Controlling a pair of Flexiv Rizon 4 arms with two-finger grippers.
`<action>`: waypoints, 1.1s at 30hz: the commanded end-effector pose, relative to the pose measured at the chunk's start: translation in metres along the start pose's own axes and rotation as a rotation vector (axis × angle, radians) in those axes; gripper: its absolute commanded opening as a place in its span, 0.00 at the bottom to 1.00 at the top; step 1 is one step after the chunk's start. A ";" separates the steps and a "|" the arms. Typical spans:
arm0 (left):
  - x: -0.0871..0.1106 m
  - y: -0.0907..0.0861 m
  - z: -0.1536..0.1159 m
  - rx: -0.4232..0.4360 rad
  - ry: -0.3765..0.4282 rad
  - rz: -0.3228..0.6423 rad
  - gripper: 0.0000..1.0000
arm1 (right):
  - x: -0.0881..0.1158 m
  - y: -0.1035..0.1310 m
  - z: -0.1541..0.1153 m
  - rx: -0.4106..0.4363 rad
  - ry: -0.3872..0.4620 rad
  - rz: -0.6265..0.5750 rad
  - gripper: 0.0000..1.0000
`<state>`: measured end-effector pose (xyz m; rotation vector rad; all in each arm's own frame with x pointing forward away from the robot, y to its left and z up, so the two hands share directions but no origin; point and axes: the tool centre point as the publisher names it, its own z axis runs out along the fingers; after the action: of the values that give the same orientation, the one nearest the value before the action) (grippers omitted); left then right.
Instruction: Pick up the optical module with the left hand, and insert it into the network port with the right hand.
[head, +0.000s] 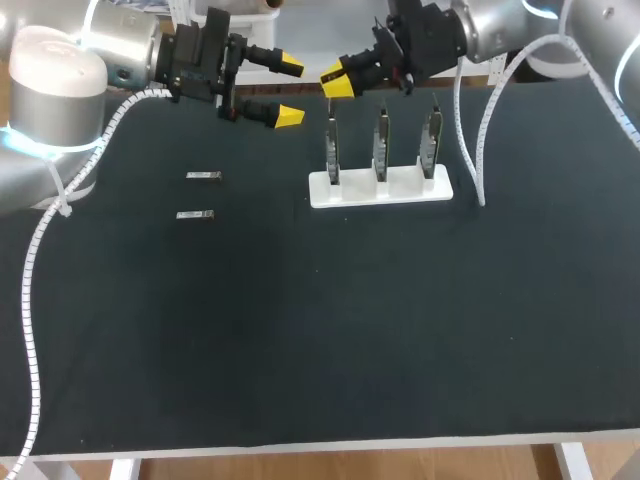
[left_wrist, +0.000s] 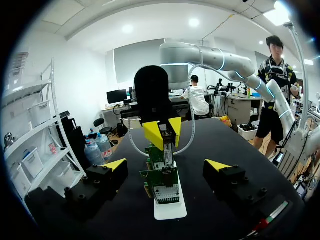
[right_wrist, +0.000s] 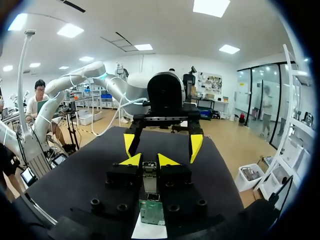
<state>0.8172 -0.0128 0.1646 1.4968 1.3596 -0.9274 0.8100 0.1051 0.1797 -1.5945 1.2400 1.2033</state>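
My right gripper (head: 338, 80) (right_wrist: 150, 160) is shut on a small silver optical module (right_wrist: 150, 176), just above the left end of the white base (head: 380, 190). The base carries three upright green boards with network ports (head: 381, 145) (left_wrist: 162, 185). The nearest board (right_wrist: 151, 212) lies right under the held module. My left gripper (head: 290, 91) (left_wrist: 166, 165) hangs open and empty just left of the base, facing my right gripper (left_wrist: 161, 134). Two more silver optical modules lie on the dark mat at the left, one (head: 204, 176) behind the other (head: 195, 214).
A white spiral cable (head: 478, 150) hangs from my right arm down to the mat just right of the base. A similar cable (head: 40, 270) trails along my left arm at the left edge. The dark mat (head: 330, 340) reaches to the front edge.
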 end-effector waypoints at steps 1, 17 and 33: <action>0.000 -0.001 0.000 -0.005 -0.001 0.003 1.00 | 0.001 -0.005 -0.002 -0.060 0.001 -0.001 0.00; 0.000 -0.001 0.000 -0.005 -0.001 0.003 1.00 | 0.010 -0.004 -0.002 -0.058 0.002 0.021 0.00; 0.000 -0.001 0.000 -0.005 -0.001 0.003 1.00 | 0.001 -0.008 -0.004 -0.057 -0.004 -0.005 0.00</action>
<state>0.8172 -0.0127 0.1646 1.4968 1.3596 -0.9274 0.8093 0.1025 0.1789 -1.5965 1.2313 1.2064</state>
